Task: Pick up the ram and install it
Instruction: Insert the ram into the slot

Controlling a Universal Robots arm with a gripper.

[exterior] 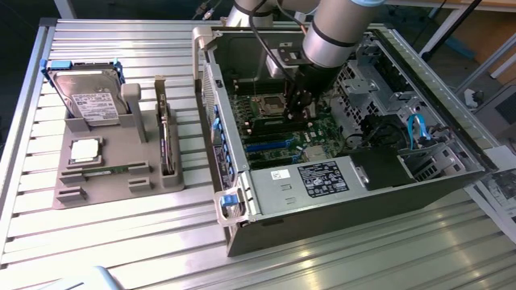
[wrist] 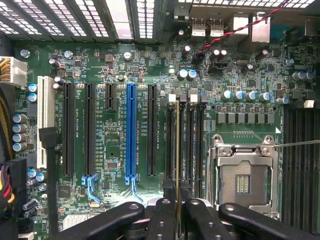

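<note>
I have the gripper [wrist: 177, 210] clenched on the ram [wrist: 177, 150] — from the wrist view it shows edge-on, a thin strip. It runs along the dark memory slots [wrist: 194, 145] just beside the empty processor socket [wrist: 245, 176], inside the open computer case [exterior: 363, 211] — whether it touches a slot, I cannot tell.
</note>
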